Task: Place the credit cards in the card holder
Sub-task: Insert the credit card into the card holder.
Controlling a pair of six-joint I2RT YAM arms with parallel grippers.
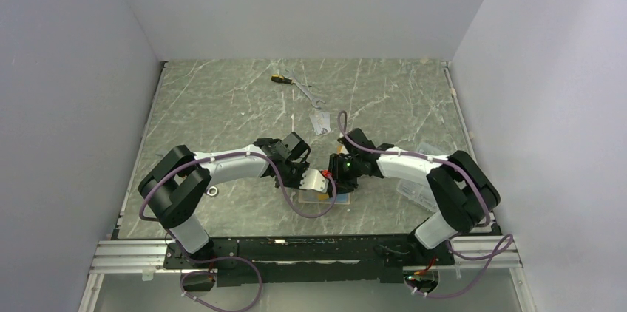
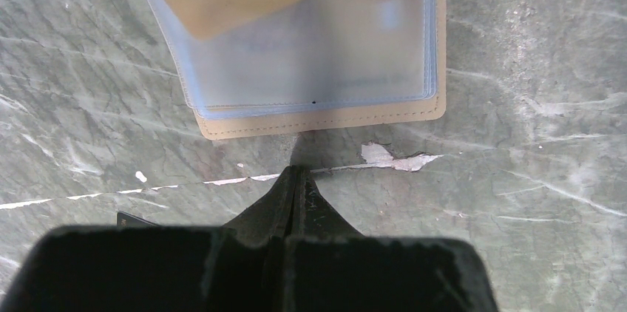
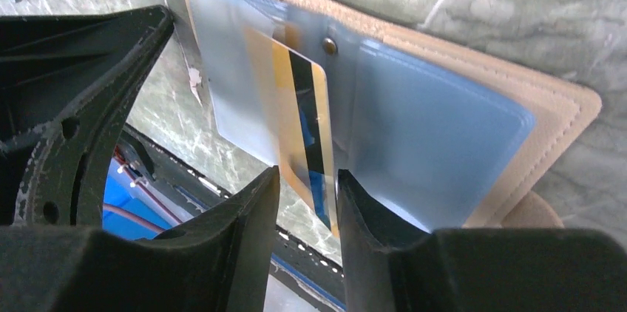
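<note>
The card holder lies open on the table, tan with clear blue-tinted sleeves; it also shows in the right wrist view and small in the top view. An orange credit card with a dark stripe sits partly inside one sleeve, its near end sticking out. My right gripper is open, its jaws either side of that end, the card close to the right finger. My left gripper is shut and empty, its tips on the table just short of the holder's near edge. A silver-grey card lies farther back.
A wrench and a screwdriver lie at the back. A clear plastic box sits by the right arm. A small metal ring lies near the left arm. A dark corner shows beside my left fingers.
</note>
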